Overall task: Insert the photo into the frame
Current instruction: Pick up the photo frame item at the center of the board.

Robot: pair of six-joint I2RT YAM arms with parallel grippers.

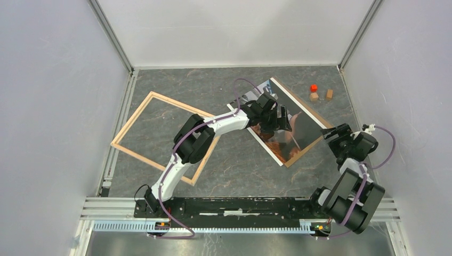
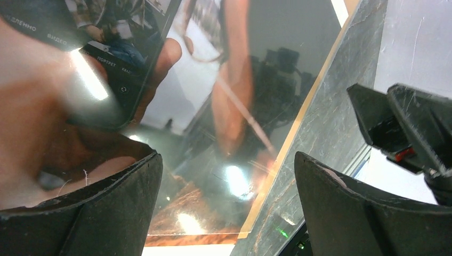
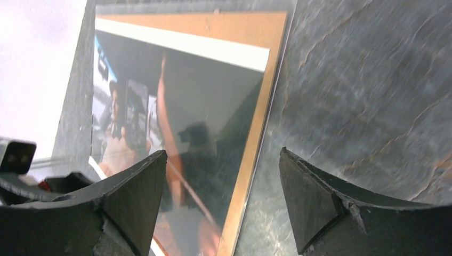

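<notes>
**A:** How does your left hand stand?

**B:** My left hand [image 1: 271, 116] is spread wide, with nothing caught between its fingers [image 2: 106, 213]. It hangs low over the photo [image 1: 303, 127]. In its wrist view the glossy print fills the gap between the two fingers. I cannot tell whether the tips touch the surface.

**A:** And the right?

**B:** My right hand [image 1: 331, 134] is open as well and grips nothing. It sits at the photo's right corner. In its own view one finger is over the print and the other over the bare table [image 1: 240, 160]. The edge of the brown backing board [image 3: 256, 133] runs between them.

**A:** Where exactly is the photo?

**B:** It lies flat on the table, right of centre and turned at an angle. It rests on the backing board, which shows as a thin brown strip along two of its sides. It is not in the frame.

**A:** And the frame?

**B:** The frame [image 1: 130, 118] lies on the left side of the table, pale wood up and also askew, apart from the photo. My left arm [image 1: 213, 127] crosses above its right corner.

**A:** Anything further out?

**B:** A red cube [image 1: 313, 87] and two small wooden blocks [image 1: 314, 97] sit together near the table's far right corner, beyond the photo and clear of it.
</notes>
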